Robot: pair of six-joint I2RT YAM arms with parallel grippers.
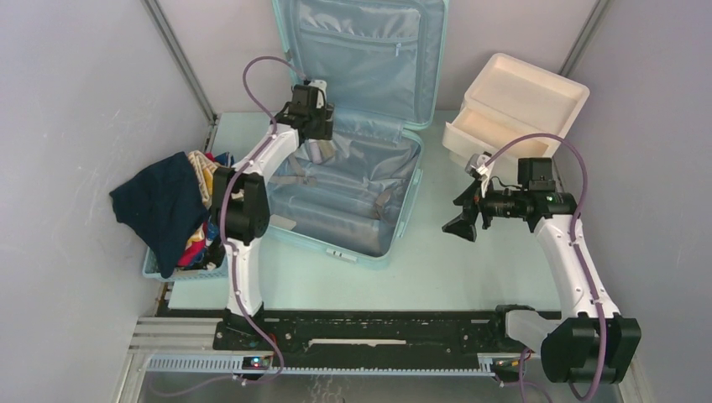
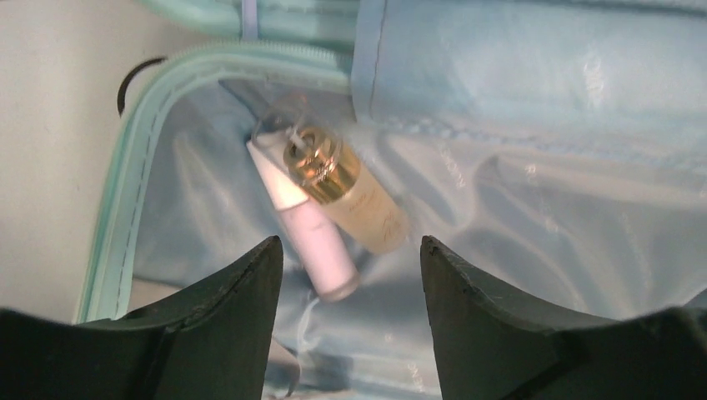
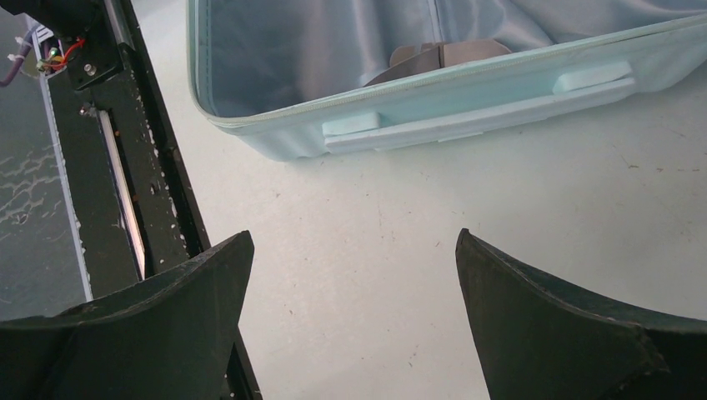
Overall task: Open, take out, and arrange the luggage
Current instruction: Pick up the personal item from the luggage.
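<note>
The pale mint luggage (image 1: 353, 201) lies open on the table, its lid leaning against the back wall. My left gripper (image 1: 319, 131) reaches down into its far left corner. In the left wrist view that gripper (image 2: 350, 242) is open just above a pink tube (image 2: 313, 237) and a beige bottle with a gold cap (image 2: 367, 208); both lie on the grey-blue lining beside the luggage rim (image 2: 125, 183). Neither finger touches them. My right gripper (image 1: 460, 227) hangs open over bare table to the right of the luggage. In the right wrist view this gripper (image 3: 354, 237) is empty and the luggage (image 3: 467, 117) lies beyond it.
A small blue basket (image 1: 180, 270) heaped with clothes, a dark navy cloth (image 1: 159, 206) on top, stands left of the luggage. A cream-white box (image 1: 512, 105) with a drawer sits at the back right. The black base rail (image 1: 378, 332) runs along the near edge.
</note>
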